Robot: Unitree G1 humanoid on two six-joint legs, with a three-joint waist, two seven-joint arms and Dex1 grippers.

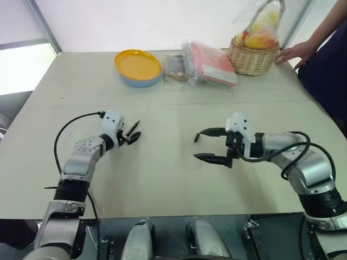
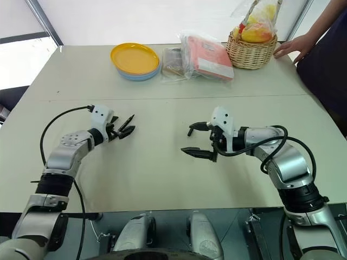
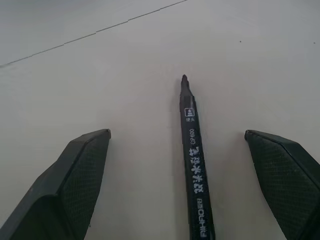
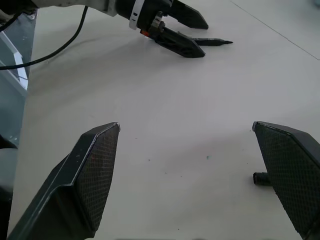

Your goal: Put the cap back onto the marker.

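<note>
Left gripper [image 3: 177,150] is wide open, straddling the marker [image 3: 194,165], which lies flat on the table [image 1: 162,179] between its 2 fingers, tip pointing away; nothing is gripped yet. Right gripper [image 1: 209,145] is also fully open and empty, hovering over the cap [image 4: 261,178], which sits on the table just beside 1 finger. Risks: the marker sits off-centre toward 1 finger, so closing may roll or skew it; the cap is tiny and at the finger's edge, so it's likely to be nudged away or pinched crooked, which would ruin alignment for capping.
</note>
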